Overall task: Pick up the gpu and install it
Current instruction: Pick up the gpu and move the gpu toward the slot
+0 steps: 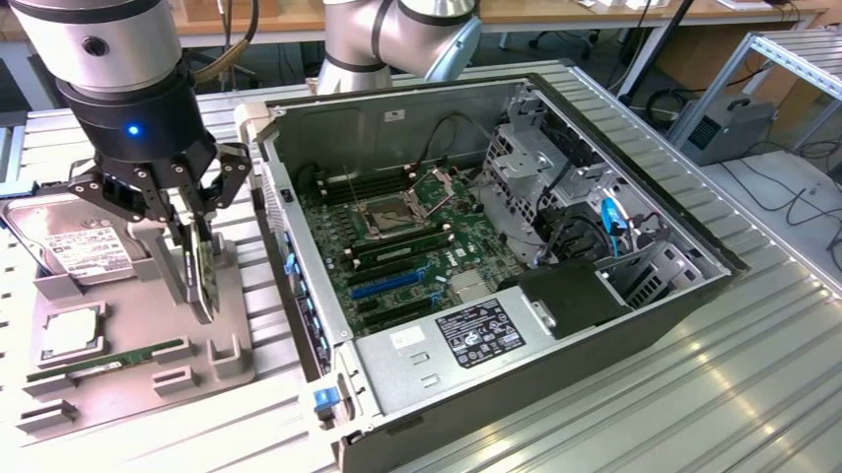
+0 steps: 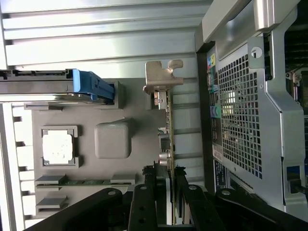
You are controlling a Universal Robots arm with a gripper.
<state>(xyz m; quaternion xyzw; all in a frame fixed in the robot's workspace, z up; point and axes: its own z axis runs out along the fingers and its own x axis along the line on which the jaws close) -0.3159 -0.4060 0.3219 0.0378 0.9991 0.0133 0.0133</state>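
Note:
The gpu (image 1: 201, 276) is a thin dark card held on edge in my gripper above the grey holder tray (image 1: 132, 389), at the exterior view's left. My gripper (image 1: 188, 232) hangs straight over it, closed on it, one finger on each side of the card's upper edge. In the wrist view the gpu (image 2: 168, 125) shows edge-on, its silver bracket (image 2: 162, 74) at the end away from my gripper (image 2: 166, 175). Each black finger presses against the card. The open computer case (image 1: 684, 296) lies beside the tray, with its green motherboard (image 1: 394, 246) exposed.
The tray holds a silver hard drive (image 1: 73, 246), a square processor (image 1: 69, 335) and a green RAM stick (image 1: 112, 360). The case's perforated rear panel (image 2: 240, 106) stands close beside the card. Cables and a drive cage (image 1: 539, 168) crowd the case's far side.

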